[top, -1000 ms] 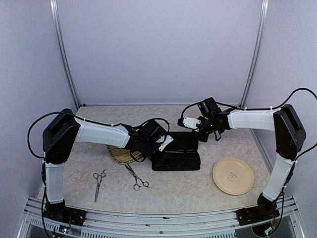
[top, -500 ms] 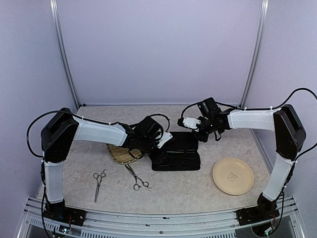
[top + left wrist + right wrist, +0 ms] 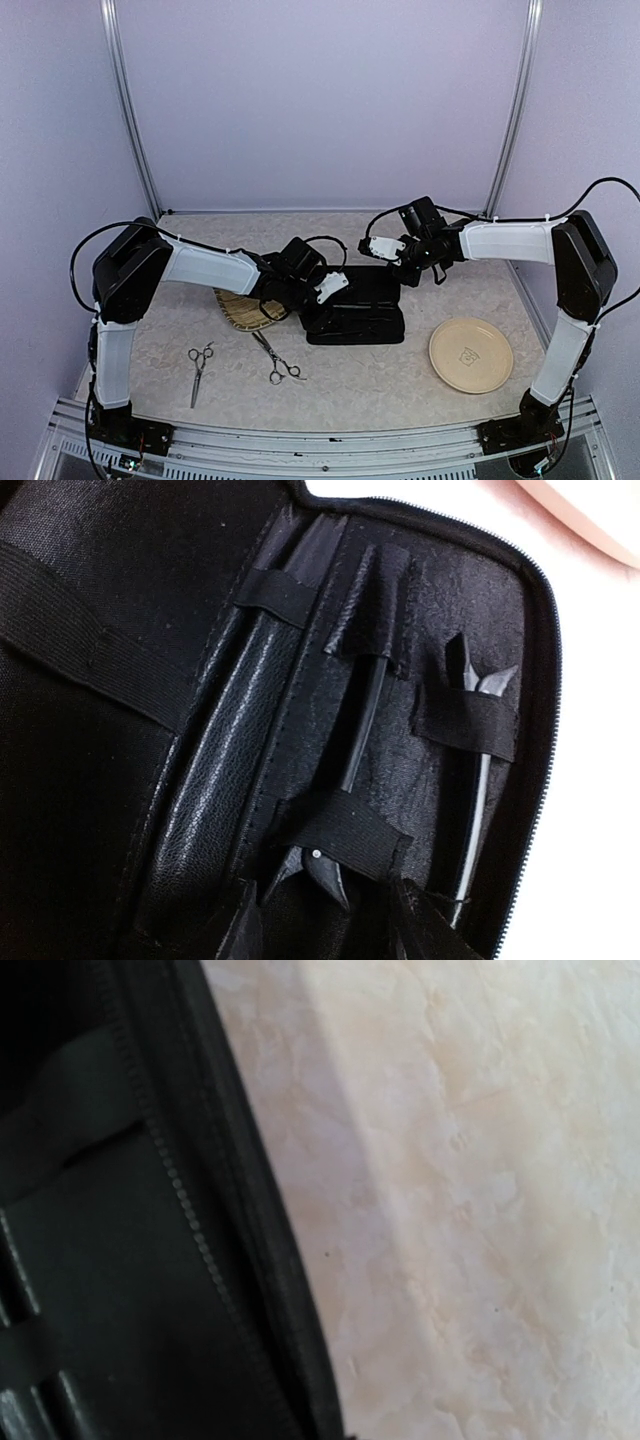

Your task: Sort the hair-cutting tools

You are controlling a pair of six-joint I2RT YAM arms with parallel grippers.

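at the near part of the bench (image 3: 400,385) two pairs of silver scissors lie flat and apart from each other: the first pair (image 3: 199,368) towards the left arm's side, the second pair (image 3: 277,362) nearer the middle. neither is touched by an arm. a round tan plate (image 3: 470,355) sits on the right arm's side, well apart from them.

further back, a woven tray (image 3: 240,312) lies partly under the left arm, just beside the open black case (image 3: 365,310). the left end effector (image 3: 330,935) hangs over the inside of the case, its fingers (image 3: 245,932) apart and clamped on nothing. inside the case two thin black clips are tucked under elastic bands: one clip (image 3: 362,720) along the middle, the other clip (image 3: 478,780) near the zip edge.

at the far edge of the case the right end effector (image 3: 398,268) has its jaws together. whether it pinches the case's rim cannot be told. its wrist view shows only part of the case's black lining with an elastic band, the zip edge and bare bench.
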